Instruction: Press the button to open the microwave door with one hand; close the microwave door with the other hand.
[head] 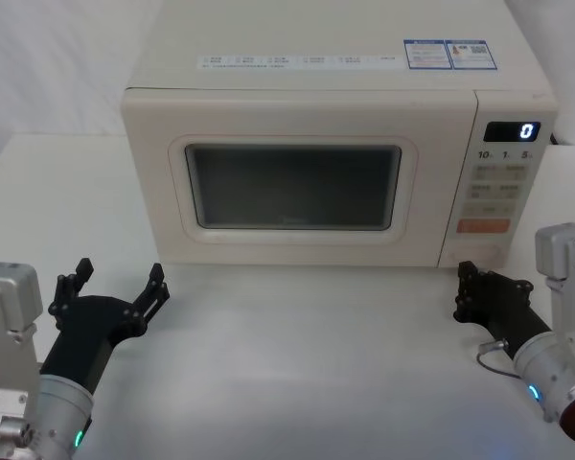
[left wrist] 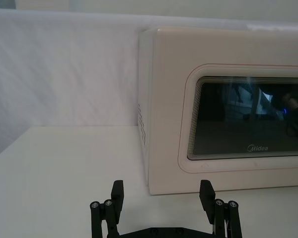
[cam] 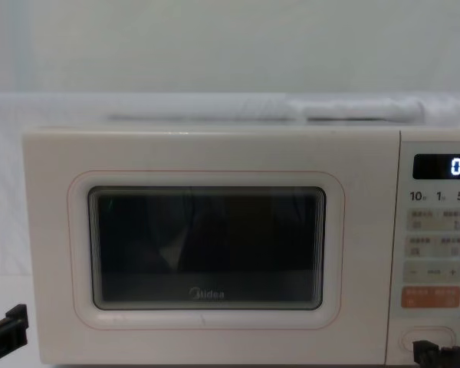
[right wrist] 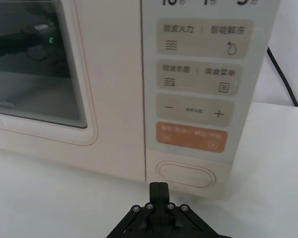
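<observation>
The cream microwave [head: 335, 67] stands at the back of the white table, its door [head: 297, 187] closed flat against the front. The pill-shaped button [right wrist: 185, 174] sits at the bottom of the control panel, below the orange key. My right gripper [right wrist: 159, 187] is shut, its fingertips together and pointing at the button from a short distance in front of it; in the head view the right gripper [head: 466, 278] sits by the panel's lower corner. My left gripper [head: 120, 276] is held open above the table before the microwave's left front corner, holding nothing.
The display [head: 513, 131] reads 0. A black power cord [right wrist: 280, 74] runs behind the microwave on the right. Bare white table [head: 307, 364] stretches between the two arms in front of the door.
</observation>
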You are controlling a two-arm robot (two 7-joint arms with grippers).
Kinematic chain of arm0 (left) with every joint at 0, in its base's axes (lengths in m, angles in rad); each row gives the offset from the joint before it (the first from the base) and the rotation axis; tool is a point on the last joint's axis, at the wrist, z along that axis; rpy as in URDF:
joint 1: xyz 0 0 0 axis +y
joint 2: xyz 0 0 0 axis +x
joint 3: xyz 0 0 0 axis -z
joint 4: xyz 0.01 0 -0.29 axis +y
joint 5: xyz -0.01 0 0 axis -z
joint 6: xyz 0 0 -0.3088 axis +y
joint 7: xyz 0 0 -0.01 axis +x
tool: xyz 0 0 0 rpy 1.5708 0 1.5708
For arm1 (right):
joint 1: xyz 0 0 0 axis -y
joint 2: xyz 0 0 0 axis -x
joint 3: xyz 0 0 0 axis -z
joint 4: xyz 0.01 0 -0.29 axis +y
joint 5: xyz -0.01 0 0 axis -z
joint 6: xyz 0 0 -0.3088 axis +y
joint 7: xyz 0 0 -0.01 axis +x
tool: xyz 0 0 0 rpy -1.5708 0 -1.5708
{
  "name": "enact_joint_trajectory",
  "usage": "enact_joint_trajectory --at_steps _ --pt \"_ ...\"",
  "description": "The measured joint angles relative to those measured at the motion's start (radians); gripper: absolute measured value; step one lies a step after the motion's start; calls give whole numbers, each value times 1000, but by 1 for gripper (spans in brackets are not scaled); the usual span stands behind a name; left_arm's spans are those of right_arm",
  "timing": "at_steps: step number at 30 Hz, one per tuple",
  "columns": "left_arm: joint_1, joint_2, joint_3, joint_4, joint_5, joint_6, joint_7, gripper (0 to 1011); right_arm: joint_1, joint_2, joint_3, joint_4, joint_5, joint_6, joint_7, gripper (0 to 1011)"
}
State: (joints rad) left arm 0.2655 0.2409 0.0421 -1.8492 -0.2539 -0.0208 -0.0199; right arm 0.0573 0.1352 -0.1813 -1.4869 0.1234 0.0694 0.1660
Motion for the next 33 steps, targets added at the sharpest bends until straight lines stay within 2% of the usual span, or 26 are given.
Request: enact_joint_trajectory --at_steps 13,33 --pt "0 0 0 0 0 0 0 1001 11 -4 18 24 9 -17 -8 0" --pt "0 0 0 0 0 0 0 1001 41 -23 24 69 16 -39 -14 0"
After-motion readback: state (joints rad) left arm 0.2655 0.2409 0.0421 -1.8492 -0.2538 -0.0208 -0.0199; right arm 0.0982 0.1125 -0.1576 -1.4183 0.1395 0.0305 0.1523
